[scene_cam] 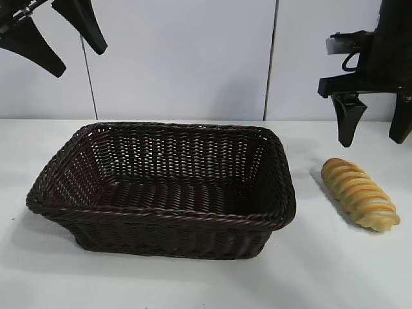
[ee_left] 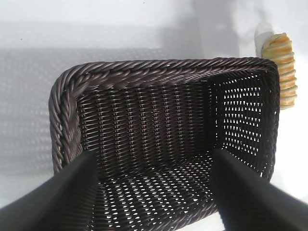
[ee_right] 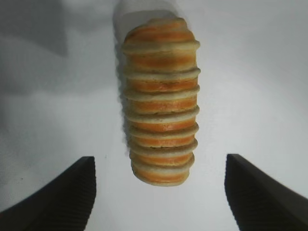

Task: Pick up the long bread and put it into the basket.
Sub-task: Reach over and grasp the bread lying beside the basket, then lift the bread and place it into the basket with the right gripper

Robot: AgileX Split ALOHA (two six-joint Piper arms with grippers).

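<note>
The long bread (scene_cam: 360, 194), golden-tan with orange-brown ridges, lies on the white table to the right of the basket (scene_cam: 161, 212), apart from it. It also shows in the right wrist view (ee_right: 161, 101) and at the edge of the left wrist view (ee_left: 281, 67). My right gripper (scene_cam: 373, 132) hangs open and empty above the bread's far end; in its wrist view (ee_right: 160, 166) the bread lies between and ahead of the fingers. My left gripper (scene_cam: 80, 55) is open and empty, raised at the upper left above the basket (ee_left: 72, 110).
The large dark woven basket has nothing in it. A white wall with vertical seams (scene_cam: 271, 58) stands behind the table. Bare table (scene_cam: 335, 270) lies in front of the basket and bread.
</note>
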